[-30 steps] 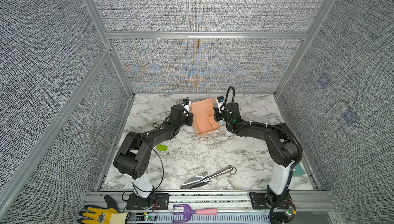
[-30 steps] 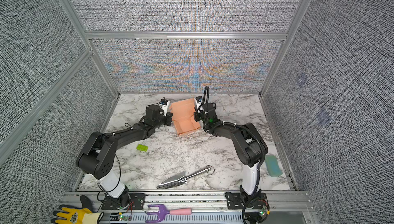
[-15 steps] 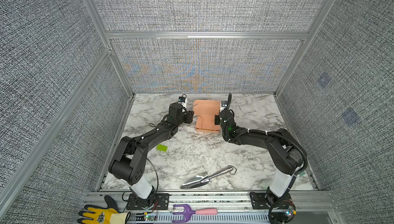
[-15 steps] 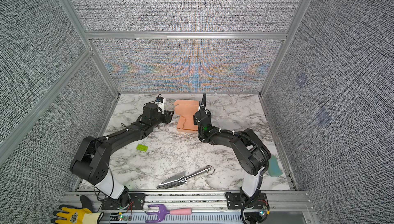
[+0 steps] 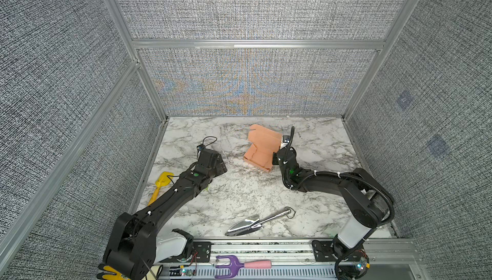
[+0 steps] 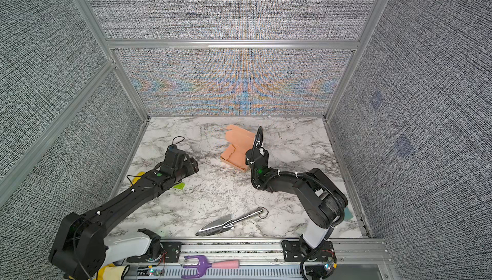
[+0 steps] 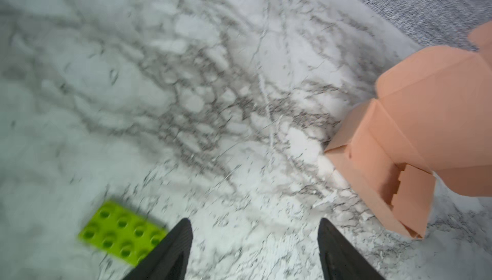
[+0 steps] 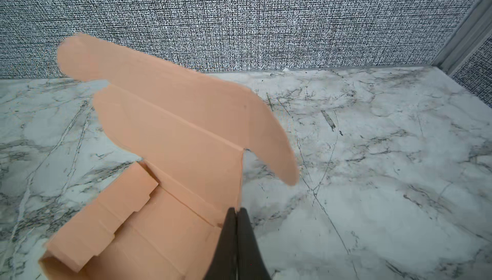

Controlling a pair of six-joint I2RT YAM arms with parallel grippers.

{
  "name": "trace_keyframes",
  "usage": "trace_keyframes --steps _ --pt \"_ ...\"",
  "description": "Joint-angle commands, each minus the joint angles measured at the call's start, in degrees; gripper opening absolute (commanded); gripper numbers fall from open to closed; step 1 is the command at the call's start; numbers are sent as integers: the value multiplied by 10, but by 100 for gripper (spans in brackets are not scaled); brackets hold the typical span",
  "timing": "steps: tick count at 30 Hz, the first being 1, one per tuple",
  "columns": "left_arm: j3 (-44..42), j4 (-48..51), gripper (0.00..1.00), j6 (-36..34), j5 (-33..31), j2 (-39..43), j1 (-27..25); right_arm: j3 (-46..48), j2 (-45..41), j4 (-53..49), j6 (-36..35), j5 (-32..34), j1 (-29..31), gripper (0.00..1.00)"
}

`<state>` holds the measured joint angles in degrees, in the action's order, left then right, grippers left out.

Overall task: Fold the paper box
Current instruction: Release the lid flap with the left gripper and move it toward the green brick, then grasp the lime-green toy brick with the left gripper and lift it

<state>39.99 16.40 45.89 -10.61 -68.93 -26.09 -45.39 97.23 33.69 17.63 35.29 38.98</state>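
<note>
Toward the upper middle of both top views, on the marble table [image 5: 239, 193], sits the paper box [image 5: 262, 148]. The right arm [image 5: 319, 182] covers the box's near right corner there, hiding the grip from above. The right wrist view shows the right gripper [image 8: 236, 209] with its fingers pressed together on the thin edge of the box's side wall. The left wrist view is blurred, and its frame edge cuts the box [image 7: 415, 132] off. The left gripper [image 7: 254, 221] hangs spread over bare marble, clear of the box, with a green brick [image 7: 121, 232] partly behind one finger. Salmon-pink and half formed, the box has a shallow open tray, a stepped tab folded inward and a rounded lid flap raised toward the back wall.
</note>
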Motion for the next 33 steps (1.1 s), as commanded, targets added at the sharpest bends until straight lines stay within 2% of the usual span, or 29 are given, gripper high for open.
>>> trace_keyframes --steps 1,6,13,15,18,23,27,33 --pt "-16 68 75 102 -43 16 0 15 -8 30 25 1 8 0" --pt "0 137 72 210 -74 -11 0 26 -12 48 21 -3 17 0" --pt "119 305 70 358 -112 -163 1 28 -6 72 5 -3 35 0" --pt "158 335 71 369 -112 -216 2 30 -2 81 1 -3 39 0" --pt "164 309 69 369 -98 -247 8 28 4 87 -1 -6 43 0" --pt "127 258 68 380 -86 -238 20 26 7 92 -10 -10 48 0" --pt "89 191 68 361 -76 -220 36 24 9 98 -17 -14 52 0" --pt "77 154 69 340 -94 -207 54 24 10 98 -25 -13 55 0"
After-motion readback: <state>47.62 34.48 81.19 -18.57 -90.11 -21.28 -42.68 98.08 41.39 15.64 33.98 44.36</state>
